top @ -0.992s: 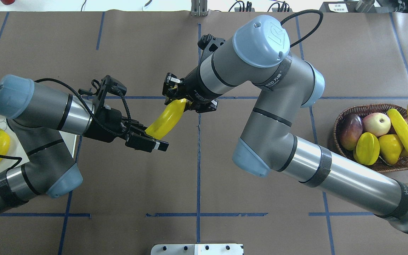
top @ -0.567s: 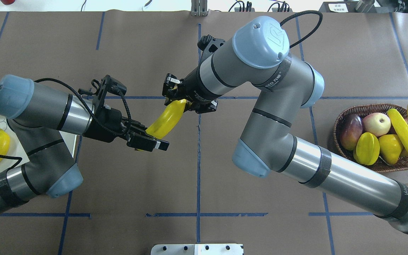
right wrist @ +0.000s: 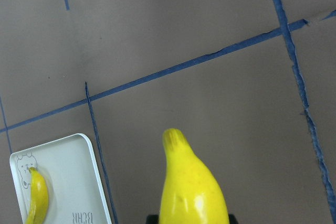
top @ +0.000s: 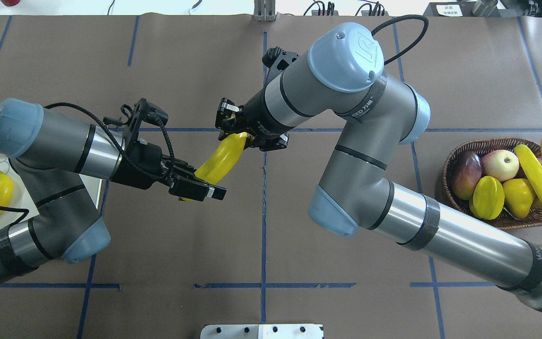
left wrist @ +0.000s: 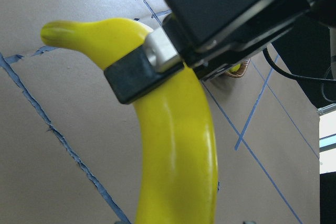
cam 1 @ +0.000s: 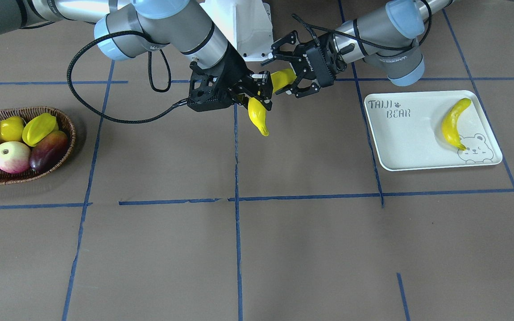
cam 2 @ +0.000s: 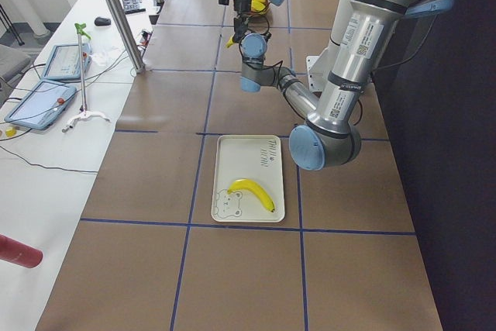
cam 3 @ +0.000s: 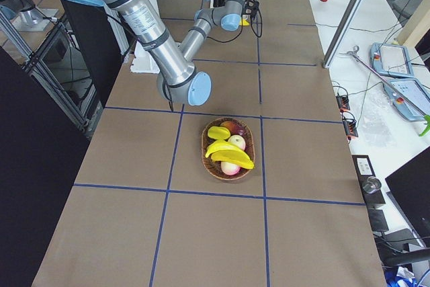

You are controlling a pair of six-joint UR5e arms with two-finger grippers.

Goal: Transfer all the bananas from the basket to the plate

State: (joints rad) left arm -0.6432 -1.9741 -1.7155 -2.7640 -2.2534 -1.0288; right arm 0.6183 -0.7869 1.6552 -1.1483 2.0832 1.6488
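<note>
— Where do we find the held banana [top: 219, 157], going by the plate [cam 1: 411, 142]?
— Off the plate, in the air on its basket [cam 1: 67, 127] side, nearer the plate than the basket. Our right gripper [top: 239, 134] pinches it near one end.
— And our left gripper [cam 1: 285, 75]?
— Fingers spread, one on either side of the banana's other end; we cannot tell whether they touch it.
— On the plate itself?
— One plated banana [cam 1: 453, 124] lies by the bear drawing. Two more bananas [top: 536, 178] lie in the basket, well apart from the plate.
</note>
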